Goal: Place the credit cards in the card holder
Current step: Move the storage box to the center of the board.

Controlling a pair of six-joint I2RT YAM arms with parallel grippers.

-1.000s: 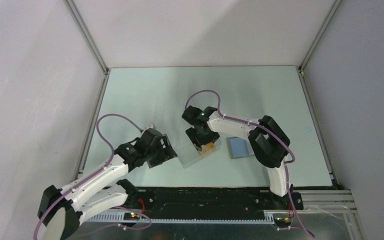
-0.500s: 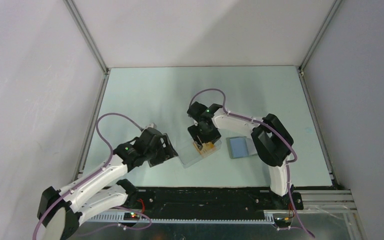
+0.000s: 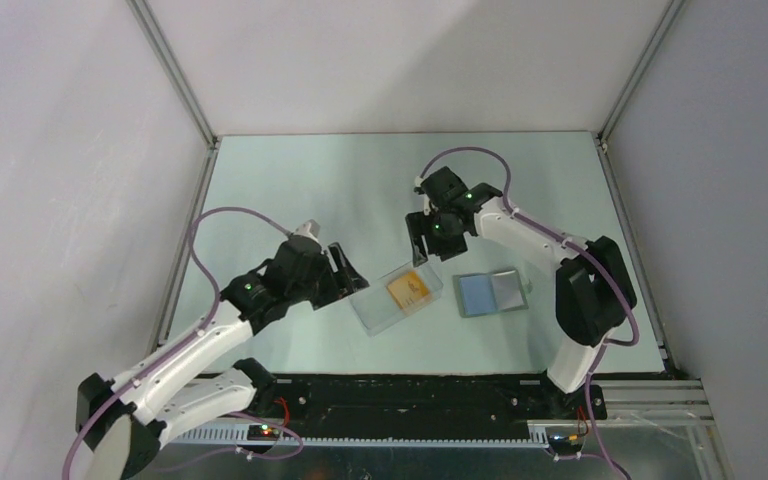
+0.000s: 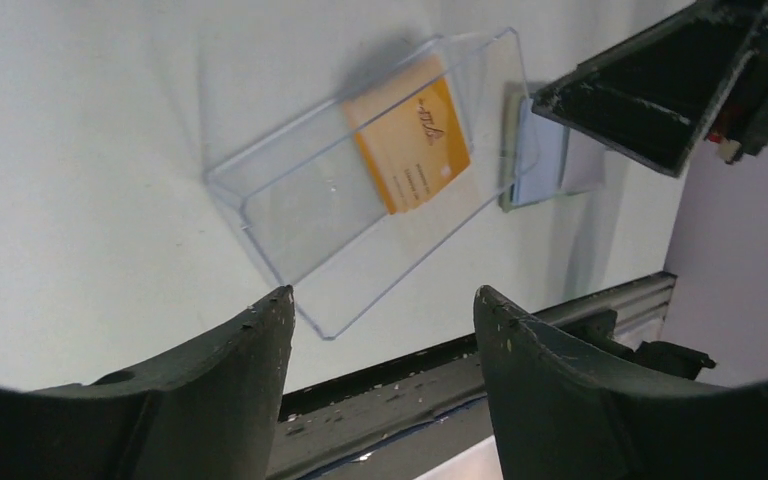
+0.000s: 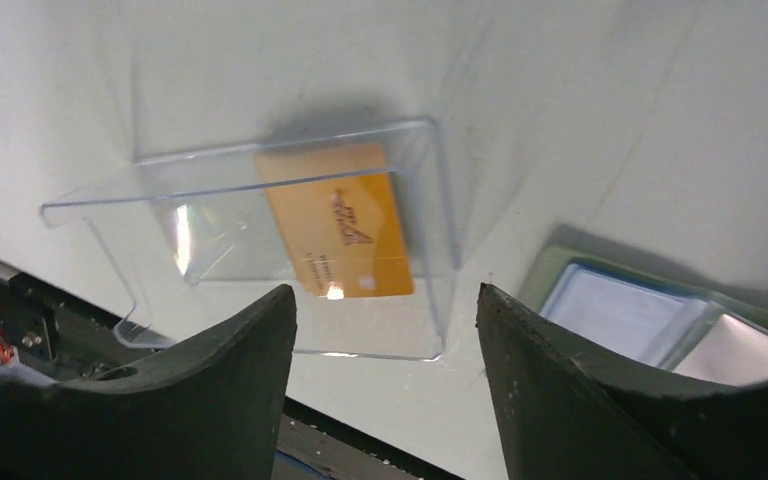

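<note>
- Toward the near edge of the worktop [image 3: 290, 190], about midway along it, a clear plastic box [image 3: 380, 312] lies at a slant to that edge.
- Inside the box, at the end nearer the right edge, lie the cards [image 3: 409, 289]. They are flat orange-tan rectangles. The top face carries a small dark scrawled mark in its middle and a few faint lines of print beside it.
- From my left wrist the lower edge of the cards looks doubled, like a stack. I cannot tell how many there are.
- Just beside the box, on the side toward the right edge, the wallet [image 3: 480, 296] lies opened out flat, with a narrow strip of worktop between the two.
- Its rim is grey-green and its inside is light blue. The half nearer the right edge is a glossy pocket that catches the light.
- My left gripper [image 3: 352, 276] hangs above the worktop on the box's left-edge side, near the box but apart from it.
- Its fingers [image 4: 210, 400] are spread wide and grip nothing. Through the gap between them I see the box's near corner.
- My right gripper [image 3: 420, 246] hangs over the worktop past the box's far side, also clear of it.
- Its fingers [image 5: 580, 400] are spread wide and pinch nothing. Below them I see the cards in the box and, off to one side, the open wallet.
</note>
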